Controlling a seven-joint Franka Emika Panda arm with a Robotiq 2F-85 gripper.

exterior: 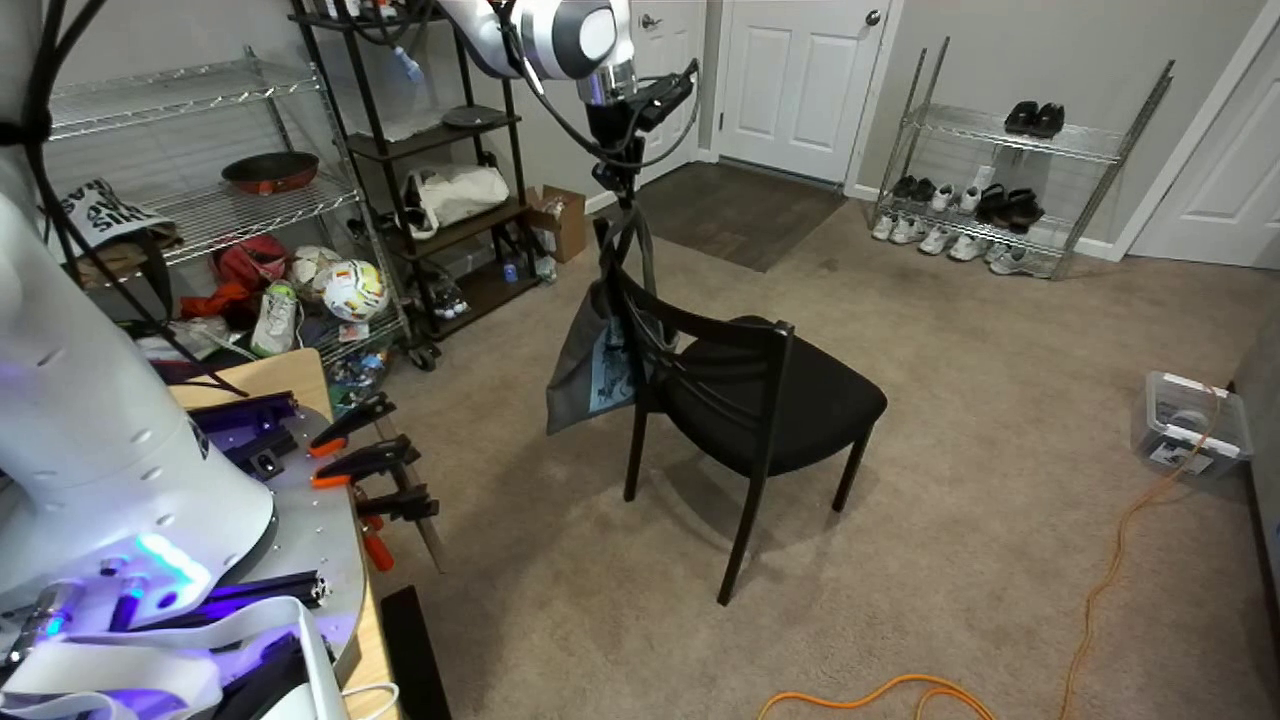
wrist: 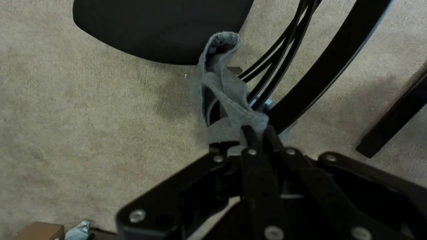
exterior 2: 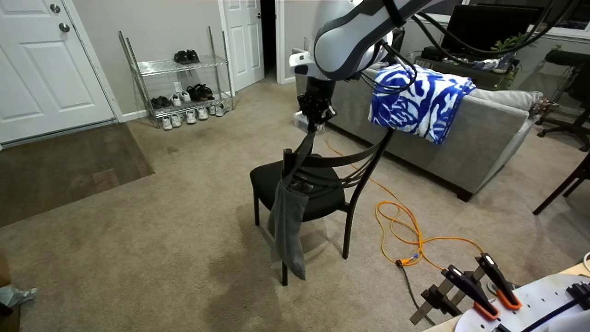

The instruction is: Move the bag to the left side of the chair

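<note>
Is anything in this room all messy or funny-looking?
Yes, the orange cord lies in loose loops on the carpet near the chair, instead of neatly coiled. The blue-grey bag looks funny too, hanging crooked from the gripper by the chair's back.

Bag [exterior: 578, 370]: cloth, matt, stitched seam along the handle [wrist: 232, 103]; chair [exterior: 800, 405]: seat [wrist: 156, 33] smooth and dull, backrest [wrist: 328, 66] smooth with a faint sheen at the edge; gripper [wrist: 260, 130]: hard, matt, bright metal screw heads [wrist: 136, 216]; robot arm [exterior: 110, 430]: smooth shell, slight gloss; wire rack [exterior: 275, 222]: shiny metal; carpet [exterior: 950, 560]: rough pile, matt; tabletop [exterior: 290, 375]: smooth pale wood; clamps [exterior 2: 470, 291]: plastic-looking, with metal bars [exterior 2: 419, 314]; storage box [exterior: 1195, 425]: clear smooth plastic; carton [exterior: 570, 225]: plain cardboard; throw [exterior 2: 417, 99]: soft-looking cloth; sofa [exterior 2: 428, 166]: upholstery fabric, matt
</note>
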